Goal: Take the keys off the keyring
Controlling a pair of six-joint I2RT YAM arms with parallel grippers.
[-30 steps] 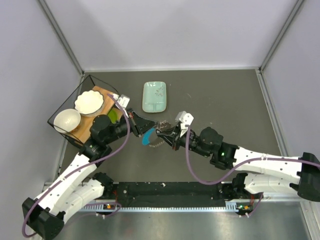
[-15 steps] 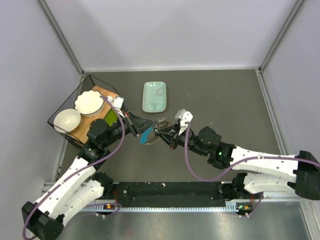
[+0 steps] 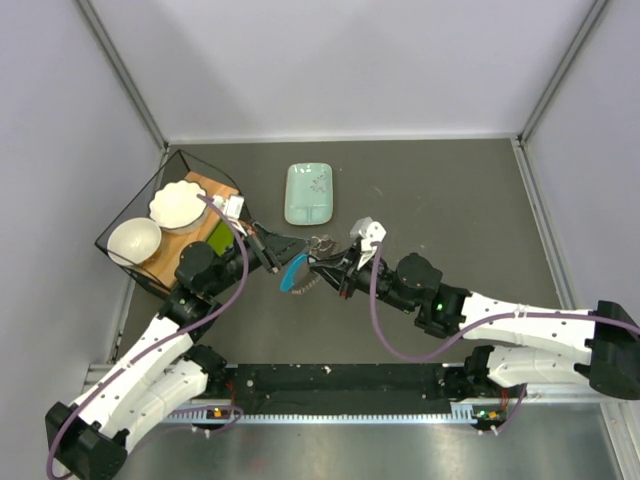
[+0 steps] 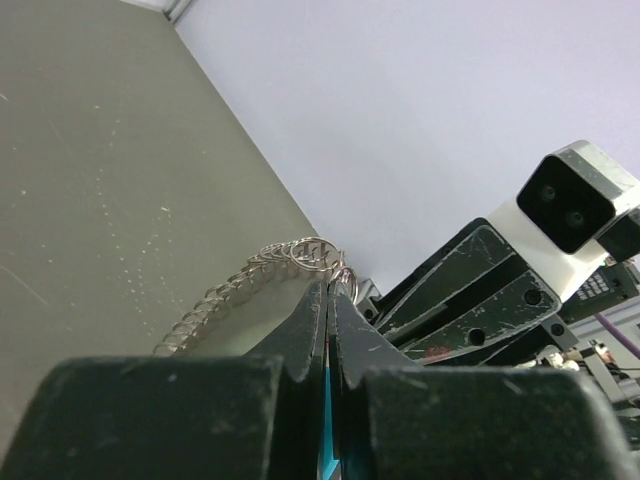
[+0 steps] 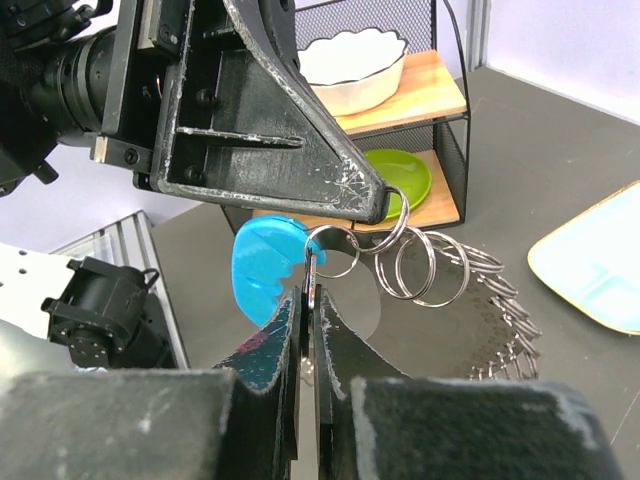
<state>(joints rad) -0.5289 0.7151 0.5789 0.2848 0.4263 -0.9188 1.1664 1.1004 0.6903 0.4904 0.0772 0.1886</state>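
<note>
The keyring hangs above the table between my two grippers, with its bright blue tag and a thin chain below it. In the right wrist view several linked silvery rings sit beside the blue tag. My left gripper is shut on the keyring, and a blue sliver shows between its closed jaws. My right gripper is shut on a thin flat metal key seen edge-on. The other keys cannot be made out.
A pale green rectangular dish lies just beyond the grippers. A black wire rack at the far left holds two white bowls and a green plate. Grey walls enclose the table.
Both grippers have barely moved, with the keyring between them. The left arm's gripper has turned slightly.
</note>
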